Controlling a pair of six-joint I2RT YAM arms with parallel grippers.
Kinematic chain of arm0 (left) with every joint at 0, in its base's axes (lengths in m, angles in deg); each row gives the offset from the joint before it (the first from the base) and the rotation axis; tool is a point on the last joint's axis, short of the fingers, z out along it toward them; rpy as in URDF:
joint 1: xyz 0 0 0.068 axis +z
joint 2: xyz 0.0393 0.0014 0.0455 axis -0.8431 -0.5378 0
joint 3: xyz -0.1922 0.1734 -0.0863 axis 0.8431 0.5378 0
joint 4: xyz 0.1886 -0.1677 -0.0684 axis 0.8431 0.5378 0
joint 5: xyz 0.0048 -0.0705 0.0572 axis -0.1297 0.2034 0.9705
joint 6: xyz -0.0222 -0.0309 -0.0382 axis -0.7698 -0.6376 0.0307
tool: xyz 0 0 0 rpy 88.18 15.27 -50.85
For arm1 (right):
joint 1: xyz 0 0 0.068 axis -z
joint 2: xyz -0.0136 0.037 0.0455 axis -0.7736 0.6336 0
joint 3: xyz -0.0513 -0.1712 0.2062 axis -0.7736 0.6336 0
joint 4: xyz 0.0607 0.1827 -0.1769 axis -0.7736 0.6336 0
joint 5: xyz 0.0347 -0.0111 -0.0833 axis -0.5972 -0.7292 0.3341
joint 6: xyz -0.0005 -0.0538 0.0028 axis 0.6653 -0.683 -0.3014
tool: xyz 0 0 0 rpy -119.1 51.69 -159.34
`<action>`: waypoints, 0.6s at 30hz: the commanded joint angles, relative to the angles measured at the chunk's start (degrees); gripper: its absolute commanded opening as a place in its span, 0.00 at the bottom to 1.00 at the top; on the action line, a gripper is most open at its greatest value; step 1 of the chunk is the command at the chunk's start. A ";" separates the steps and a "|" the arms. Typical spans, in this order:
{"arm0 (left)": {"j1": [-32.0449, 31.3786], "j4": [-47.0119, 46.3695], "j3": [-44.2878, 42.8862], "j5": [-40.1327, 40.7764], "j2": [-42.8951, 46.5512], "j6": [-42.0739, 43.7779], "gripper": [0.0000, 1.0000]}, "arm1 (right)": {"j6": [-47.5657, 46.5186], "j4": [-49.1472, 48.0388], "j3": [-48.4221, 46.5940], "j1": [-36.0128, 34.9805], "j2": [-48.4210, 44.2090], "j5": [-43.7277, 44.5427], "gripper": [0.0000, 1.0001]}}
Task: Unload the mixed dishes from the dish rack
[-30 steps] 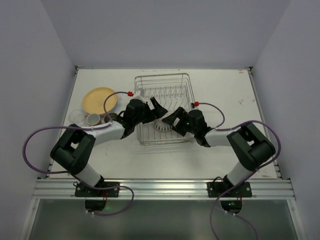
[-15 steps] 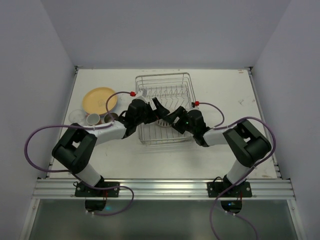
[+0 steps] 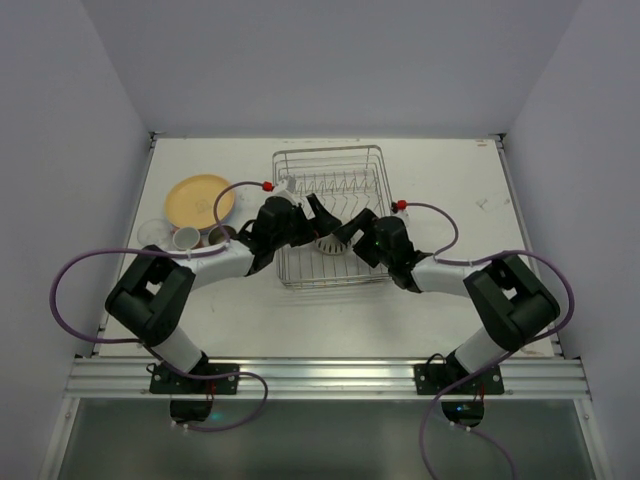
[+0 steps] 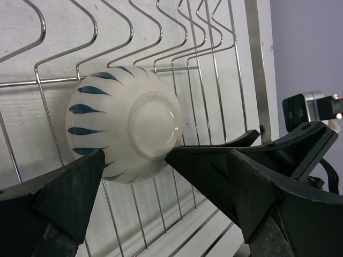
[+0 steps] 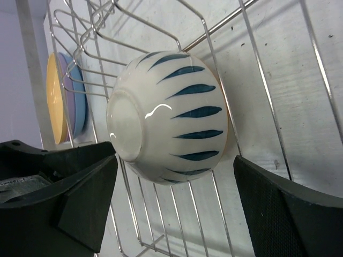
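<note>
surface: white, is carrying the dish rack
bowl: is lying upturned inside the rack
left pincer: is gaping around the bowl
right pincer: is gaping likewise
hold: probably glossy, slippery, breakable; the rim looks like the best place to grip

Place: a robot lab test cell, set up as a stand-in for a kitchen counter.
Enclosure: plain pale walls close in a white table on 3 sides, like a booth.
Mounting: an aluminium rail runs along the near edge, and the arm bases of 2 robot arms are bolted to it.
Wiring: purple cables loop loose from the arms, out in the open.
Props: a wire dish rack and a stack of plates with a yellow-orange one on top sit straight on the bare tabletop.
Cameras: each wrist view looks out past its own black fingers, which marks this as a recording rig.
</note>
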 commanded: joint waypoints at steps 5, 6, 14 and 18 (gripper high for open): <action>-0.55 -0.60 -1.78 0.08 0.13 0.41 1.00 | 0.35 -0.12 -1.50 -0.12 0.11 4.74 0.92; -0.55 -0.60 -1.69 0.16 0.22 0.50 1.00 | 0.96 -0.13 -1.67 -0.21 0.55 3.69 0.92; -0.55 0.01 -2.48 1.22 0.14 1.11 1.00 | 3.60 -1.44 -1.94 -0.21 1.88 1.31 0.92; -0.55 0.28 -3.19 1.92 -0.57 1.38 1.00 | 4.04 -0.57 -2.03 -0.30 1.44 2.18 0.92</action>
